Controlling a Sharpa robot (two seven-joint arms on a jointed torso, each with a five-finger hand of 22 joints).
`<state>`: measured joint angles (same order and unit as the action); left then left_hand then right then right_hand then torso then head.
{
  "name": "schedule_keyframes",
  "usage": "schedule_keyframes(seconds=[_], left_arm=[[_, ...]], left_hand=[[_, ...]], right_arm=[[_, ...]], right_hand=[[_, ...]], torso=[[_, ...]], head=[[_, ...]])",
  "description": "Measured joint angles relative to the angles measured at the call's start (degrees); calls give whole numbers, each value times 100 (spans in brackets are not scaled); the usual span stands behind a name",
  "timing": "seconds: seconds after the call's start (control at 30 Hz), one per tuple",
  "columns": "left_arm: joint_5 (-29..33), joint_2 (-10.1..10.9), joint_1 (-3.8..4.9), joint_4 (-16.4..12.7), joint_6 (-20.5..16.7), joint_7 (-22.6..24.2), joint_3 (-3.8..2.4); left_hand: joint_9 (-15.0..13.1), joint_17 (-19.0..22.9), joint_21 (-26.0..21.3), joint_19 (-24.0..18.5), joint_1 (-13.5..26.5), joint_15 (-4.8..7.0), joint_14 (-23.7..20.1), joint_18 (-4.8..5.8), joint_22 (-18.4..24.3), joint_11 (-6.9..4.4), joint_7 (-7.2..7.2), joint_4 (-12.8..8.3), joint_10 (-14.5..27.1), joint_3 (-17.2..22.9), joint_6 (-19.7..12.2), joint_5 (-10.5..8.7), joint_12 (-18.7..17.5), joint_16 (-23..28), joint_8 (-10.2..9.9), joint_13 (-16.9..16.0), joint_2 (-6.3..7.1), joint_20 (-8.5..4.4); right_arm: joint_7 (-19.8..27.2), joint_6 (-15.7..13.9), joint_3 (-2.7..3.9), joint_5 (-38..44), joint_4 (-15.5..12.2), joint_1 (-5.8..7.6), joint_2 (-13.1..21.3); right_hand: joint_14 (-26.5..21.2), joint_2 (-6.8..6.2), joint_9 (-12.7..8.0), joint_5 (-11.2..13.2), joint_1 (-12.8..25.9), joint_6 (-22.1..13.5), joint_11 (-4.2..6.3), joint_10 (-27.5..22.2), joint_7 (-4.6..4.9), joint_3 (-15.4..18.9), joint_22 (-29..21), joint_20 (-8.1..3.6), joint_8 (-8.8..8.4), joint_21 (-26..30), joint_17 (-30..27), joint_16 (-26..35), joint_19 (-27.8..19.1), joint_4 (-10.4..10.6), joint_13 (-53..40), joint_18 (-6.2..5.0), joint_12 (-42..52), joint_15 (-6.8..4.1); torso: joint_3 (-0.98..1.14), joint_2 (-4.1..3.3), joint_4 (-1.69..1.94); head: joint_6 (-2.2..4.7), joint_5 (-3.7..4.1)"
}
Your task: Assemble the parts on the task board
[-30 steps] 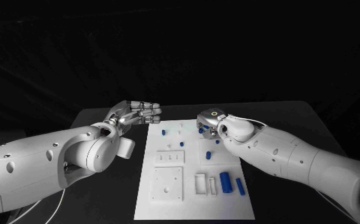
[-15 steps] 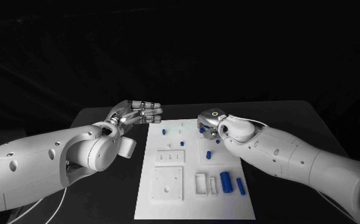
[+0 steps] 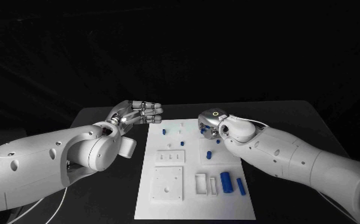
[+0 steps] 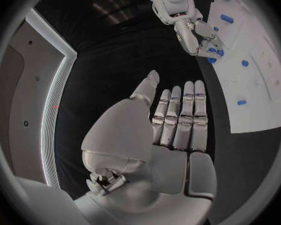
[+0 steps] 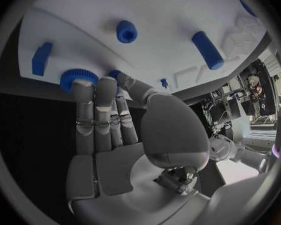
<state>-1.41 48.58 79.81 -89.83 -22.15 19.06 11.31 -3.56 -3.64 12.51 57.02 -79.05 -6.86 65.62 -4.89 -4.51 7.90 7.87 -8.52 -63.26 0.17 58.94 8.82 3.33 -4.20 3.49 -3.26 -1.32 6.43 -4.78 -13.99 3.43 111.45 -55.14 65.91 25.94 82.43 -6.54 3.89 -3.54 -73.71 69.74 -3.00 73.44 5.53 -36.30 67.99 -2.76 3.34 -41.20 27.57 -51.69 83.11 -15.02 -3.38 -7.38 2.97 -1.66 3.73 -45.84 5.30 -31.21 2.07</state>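
1. Here the head view lays out the whole task board [image 3: 193,203], a long white plate running away from the robot on the black table [image 3: 292,125]; the right wrist view shows its far end close up.
2. In that close view the right hand [image 5: 112,135] reaches the board's far right corner, its fingertips [image 5: 84,87] against a round blue knurled part [image 5: 73,78]; whether they actually grip it cannot be told. The head view hides this contact behind the wrist, showing the right hand [image 3: 210,125] bent over bits of blue.
3. The left hand [image 3: 139,112] hovers off the board's far left corner, fingers straight, side by side, and holding nothing, as the left wrist view confirms [image 4: 172,130]; that view also catches the right hand [image 4: 200,37] from the side.
4. Near the board's close end a thick blue cylinder [image 3: 225,182] and a thinner blue rod [image 3: 240,186] lie flat, side by side, their long axes along the board's length.
5. A short blue peg [image 3: 208,155] sits mid-board a little right of centre, and a blue block [image 5: 42,58] lies near the knurled part.
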Motion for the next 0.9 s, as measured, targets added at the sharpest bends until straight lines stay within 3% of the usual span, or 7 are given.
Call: schedule_keyframes(seconds=[0.17, 0.63, 0.9], left_arm=[[0, -7, 0, 8, 6, -2, 0], [-1, -30, 0, 55, 14, -4, 0], [-1, -58, 0, 98, 18, -4, 0]], left_hand=[[0, 0, 0, 0, 0, 0, 0, 0, 0, 0, 0, 0, 0, 0, 0, 0, 0, 0, 0, 0, 0, 0], [0, 0, 0, 0, -1, 0, 0, 0, -1, 0, 0, -16, 0, -16, 0, 0, 0, 0, 0, 0, 1, 0], [0, 0, 0, 0, -2, 0, 0, 0, -1, 0, 0, -16, 0, -16, 0, 0, 0, 0, 0, 0, 2, 0]], right_arm=[[-12, -148, 0, 14, -35, 0, -2], [-183, -666, 7, 43, -210, 47, -156], [-327, -840, 44, 79, -42, 68, -526]], right_hand=[[-5, 45, 23, 44, -46, 215, 25, 186, -80, 20, 237, -93, 12, -131, 27, 0, -72, -19, 1, 83, 12, -60], [13, 104, 16, 50, -107, 242, 17, 195, -75, 50, 472, -133, 12, -84, 113, 22, -31, -49, 1, 131, 12, -77], [13, 111, 15, 66, -114, 242, 17, 195, -75, 57, 551, -133, 12, -19, 131, 45, -31, -56, 0, 144, 11, -77]], torso=[[-3, -5, -1], [-13, -18, 9], [-20, -20, 0]], head=[[9, -12], [61, -73], [94, -95]])
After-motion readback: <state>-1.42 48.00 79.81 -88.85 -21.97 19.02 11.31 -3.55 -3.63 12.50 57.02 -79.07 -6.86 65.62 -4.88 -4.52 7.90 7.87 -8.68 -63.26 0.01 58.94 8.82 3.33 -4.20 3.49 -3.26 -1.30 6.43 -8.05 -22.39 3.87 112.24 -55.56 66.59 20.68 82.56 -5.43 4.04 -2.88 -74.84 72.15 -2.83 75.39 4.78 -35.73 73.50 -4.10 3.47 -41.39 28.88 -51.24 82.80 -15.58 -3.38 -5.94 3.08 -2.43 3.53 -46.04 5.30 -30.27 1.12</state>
